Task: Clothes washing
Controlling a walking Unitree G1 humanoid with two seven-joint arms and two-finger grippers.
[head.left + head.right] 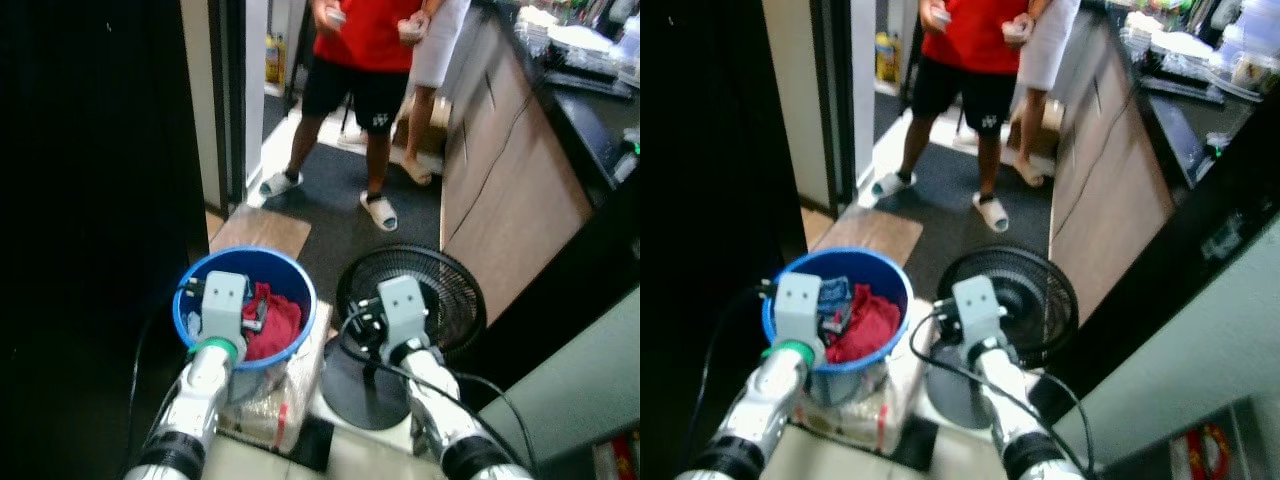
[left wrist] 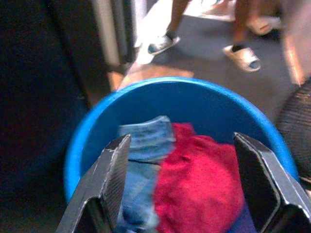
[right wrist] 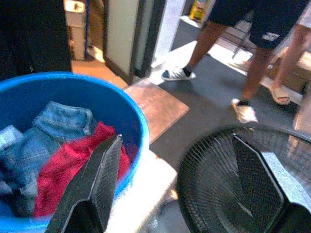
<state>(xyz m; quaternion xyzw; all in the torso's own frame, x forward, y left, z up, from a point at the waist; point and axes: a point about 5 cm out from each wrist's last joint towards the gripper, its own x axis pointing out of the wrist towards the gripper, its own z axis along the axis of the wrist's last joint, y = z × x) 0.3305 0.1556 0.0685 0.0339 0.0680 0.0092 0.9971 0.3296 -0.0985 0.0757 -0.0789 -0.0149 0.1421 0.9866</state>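
left gripper wide open, empty, over blue bucket | right gripper open too, empty, near fan

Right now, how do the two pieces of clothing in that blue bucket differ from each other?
The red garment is one plain bright colour, while the denim piece is faded blue with a stitched waistband or hem showing. The red garment lies toward the fan side of the blue bucket; the denim piece lies toward the dark wall side. Both are crumpled, touching, and sit below the rim.
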